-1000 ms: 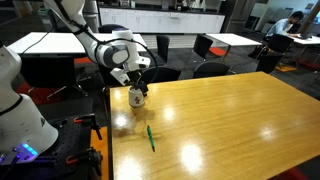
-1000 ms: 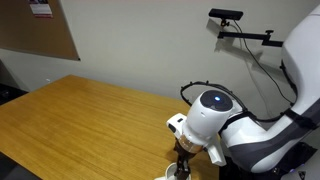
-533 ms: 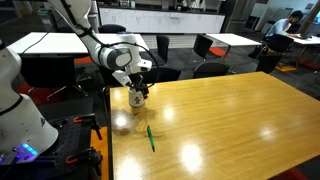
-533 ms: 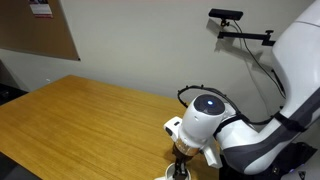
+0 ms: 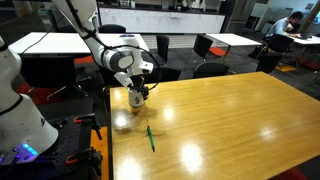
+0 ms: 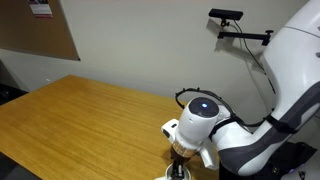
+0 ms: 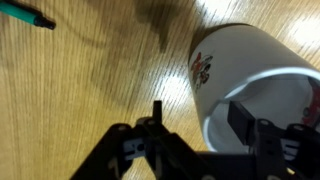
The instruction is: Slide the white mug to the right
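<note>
The white mug [image 5: 137,98] stands near the left edge of the wooden table [image 5: 220,120]. In the wrist view the white mug [image 7: 245,75] fills the right side, with a small red and dark mark on its wall. My gripper [image 5: 138,88] hangs straight over it. In the wrist view my gripper [image 7: 198,118] straddles the rim: one finger [image 7: 240,115] is inside the mug and the other finger [image 7: 155,112] is outside, a gap away from the wall. The jaws stand apart. In an exterior view the picture's bottom edge cuts off most of the mug [image 6: 177,173].
A thin green pen [image 5: 150,137] lies on the table in front of the mug and shows at the top left of the wrist view [image 7: 25,15]. The table edge [image 5: 108,130] is close beside the mug. Chairs and tables stand behind.
The arm's wrist has shifted slightly over the mug. The mug and the pen have not visibly moved.
</note>
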